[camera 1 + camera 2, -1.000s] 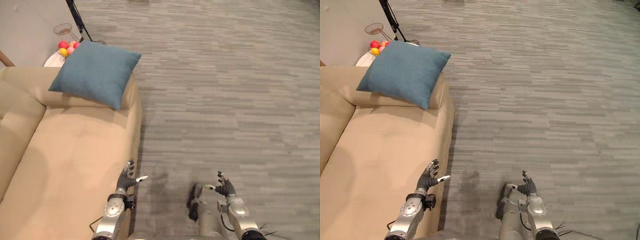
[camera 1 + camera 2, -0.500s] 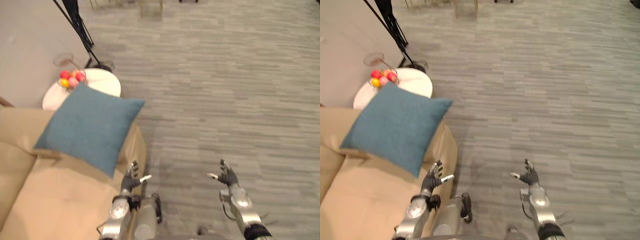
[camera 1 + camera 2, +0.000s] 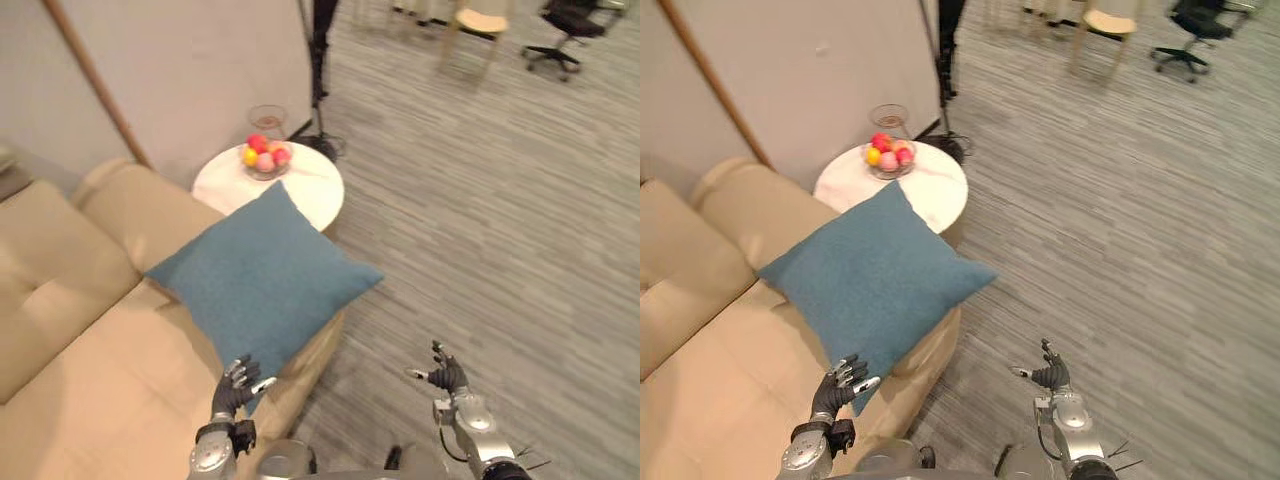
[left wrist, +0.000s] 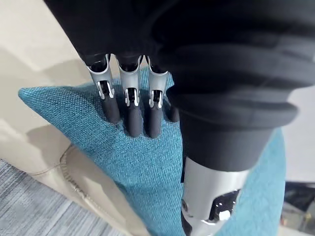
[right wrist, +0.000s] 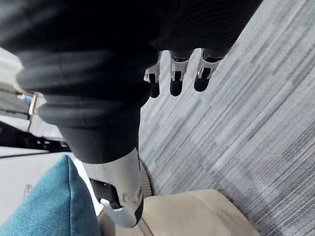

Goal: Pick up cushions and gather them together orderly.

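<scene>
Left eye view: cushion (image 3: 262, 275) on sofa (image 3: 90, 360), grey floor (image 3: 500, 200); left hand (image 3: 232, 385), right hand (image 3: 445, 376) spread, apparently empty.

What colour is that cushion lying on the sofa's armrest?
The cushion is plain teal blue, with no pattern; the left eye view shows it best.

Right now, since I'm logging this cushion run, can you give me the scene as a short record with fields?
task item: blue cushion, lying on the beige sofa at its armrest end
left hand: open, fingers straight at the cushion's near corner; contact unclear
right hand: open, over the grey floor, holding nothing
nearby: round white side table with a fruit bowl on it
task state: cushion not yet picked up
</scene>
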Controlling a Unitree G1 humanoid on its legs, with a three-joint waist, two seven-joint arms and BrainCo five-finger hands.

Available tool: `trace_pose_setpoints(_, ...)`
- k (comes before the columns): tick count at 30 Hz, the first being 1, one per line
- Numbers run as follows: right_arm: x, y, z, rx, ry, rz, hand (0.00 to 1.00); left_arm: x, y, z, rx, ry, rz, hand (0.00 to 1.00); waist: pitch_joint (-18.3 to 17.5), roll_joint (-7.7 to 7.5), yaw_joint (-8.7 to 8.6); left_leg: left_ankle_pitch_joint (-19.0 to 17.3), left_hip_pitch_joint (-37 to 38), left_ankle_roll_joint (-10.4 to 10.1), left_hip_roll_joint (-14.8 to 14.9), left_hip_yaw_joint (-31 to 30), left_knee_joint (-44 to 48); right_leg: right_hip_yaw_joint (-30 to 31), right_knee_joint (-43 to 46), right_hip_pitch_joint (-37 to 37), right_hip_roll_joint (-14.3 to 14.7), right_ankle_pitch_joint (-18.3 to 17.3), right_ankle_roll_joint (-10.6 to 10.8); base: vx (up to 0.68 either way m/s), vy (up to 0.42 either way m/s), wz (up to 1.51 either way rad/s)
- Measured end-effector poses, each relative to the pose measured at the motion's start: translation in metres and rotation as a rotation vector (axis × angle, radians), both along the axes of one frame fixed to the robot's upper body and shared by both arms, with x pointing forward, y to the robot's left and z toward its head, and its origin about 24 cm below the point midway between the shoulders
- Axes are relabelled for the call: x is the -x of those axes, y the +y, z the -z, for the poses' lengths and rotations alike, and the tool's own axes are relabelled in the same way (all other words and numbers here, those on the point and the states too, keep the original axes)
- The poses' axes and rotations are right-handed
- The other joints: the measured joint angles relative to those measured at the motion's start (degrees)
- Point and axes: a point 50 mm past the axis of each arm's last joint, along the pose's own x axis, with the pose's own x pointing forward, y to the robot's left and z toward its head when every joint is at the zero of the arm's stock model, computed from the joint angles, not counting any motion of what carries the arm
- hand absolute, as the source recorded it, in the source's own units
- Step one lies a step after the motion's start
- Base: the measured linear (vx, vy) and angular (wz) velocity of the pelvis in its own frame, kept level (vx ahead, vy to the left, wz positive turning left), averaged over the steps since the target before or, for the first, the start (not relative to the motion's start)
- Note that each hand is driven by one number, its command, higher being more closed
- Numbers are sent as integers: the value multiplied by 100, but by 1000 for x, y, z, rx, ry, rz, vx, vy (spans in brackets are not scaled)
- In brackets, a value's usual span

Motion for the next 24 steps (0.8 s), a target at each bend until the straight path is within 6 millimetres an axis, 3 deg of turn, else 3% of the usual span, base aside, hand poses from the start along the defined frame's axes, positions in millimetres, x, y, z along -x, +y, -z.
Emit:
trace_pose_setpoints(2, 6, -5, 1, -3, 3, 35, 0, -8, -2, -3, 0, -22, 12, 0, -7, -50, -110, -145, -164, -241, -113, -722, 245, 704, -771, -16, 130, 300, 96, 252, -350, 234)
trace_pose_setpoints(3, 18, -15, 3, -10, 16, 102, 0, -19, -2, -9, -8, -51, 30, 0, 30, -169, -129, -360, -377, -510, -367, -1335, 635, 1087, -1104, 137, 74, 970, 132, 239, -398, 270)
trace_pose_setpoints(5, 28, -27, 3, -13, 19, 175, 0, -23, -13, -12, 24, -81, 32, 0, 36, -35, -36, -323, -393, -683, -228, -1560, 743, 513, -743, 270, 101, 676, -113, 184, -370, 196)
trace_pose_setpoints(7, 21, -29, -10, -15, -71, 201, 0, -20, -14, -12, 29, -79, 27, 0, 14, -1, -61, -195, -462, -903, 7, -1493, 612, -239, -347, 334, 17, 350, -323, 144, -390, 151)
trace_pose_setpoints(8, 20, -29, -11, -17, -75, 204, 0, -20, -14, -12, 29, -80, 27, 0, 12, 0, -62, -183, -460, -919, 33, -1477, 600, -276, -349, 350, 19, 350, -330, 89, -238, 118)
trace_pose_setpoints(9, 19, -29, -13, -32, -95, 225, 0, -21, -14, -13, 29, -82, 26, 0, 9, 2, -57, -88, -474, -1034, 166, -1308, 470, -471, -410, 429, 28, 352, -354, 67, -182, 84)
trace_pose_setpoints(11, 21, -30, -12, -49, -98, 262, 0, -21, -13, -13, 28, -85, 25, 0, -19, -30, -69, 131, -485, -1076, 516, -608, -10, -795, -597, 631, 24, 380, -399, 55, -210, 111)
trace_pose_setpoints(13, 25, -36, -11, -56, -100, 313, 0, -25, -13, -14, 27, -90, 29, 0, -71, -91, -112, 328, -525, -914, 881, 935, -392, -1223, -901, 806, -104, 436, -480, -17, -74, 99)
trace_pose_setpoints(15, 30, -40, -11, -57, -98, 349, 0, -28, -10, -16, 12, -98, 31, 0, -123, -192, -193, 605, -568, -905, 1068, 2110, -489, -1440, -1004, 853, -266, 474, -431, -32, 28, 67)
trace_pose_setpoints(16, 30, -41, -11, -58, -98, 352, 0, -28, -9, -16, 9, -99, 30, 0, -129, -202, -212, 619, -574, -906, 1069, 2193, -494, -1455, -1023, 865, -279, 490, -426, -10, 100, 57)
trace_pose_setpoints(17, 33, -42, -10, -57, -96, 364, 0, -27, 1, -17, -24, -96, 23, 0, -258, -309, -244, 775, -579, -864, 1018, 2484, -615, -1459, -1275, 884, -313, 618, -367, 16, 94, 25)
trace_pose_setpoints(19, 31, -45, -16, -48, -126, 370, 0, -27, 16, -19, -72, -91, 16, 0, -318, -397, -273, 907, -536, -865, 913, 2437, -826, -1438, -1657, 1009, -262, 840, -350, 7, 83, 15)
trace_pose_setpoints(24, 15, -66, -41, 33, -227, 355, 0, -28, 45, -27, -157, -99, -9, 0, -383, -403, -386, 1206, -237, -883, 724, 2511, -1340, -1098, -1966, 1189, -265, 1043, -350, -64, 54, -1)
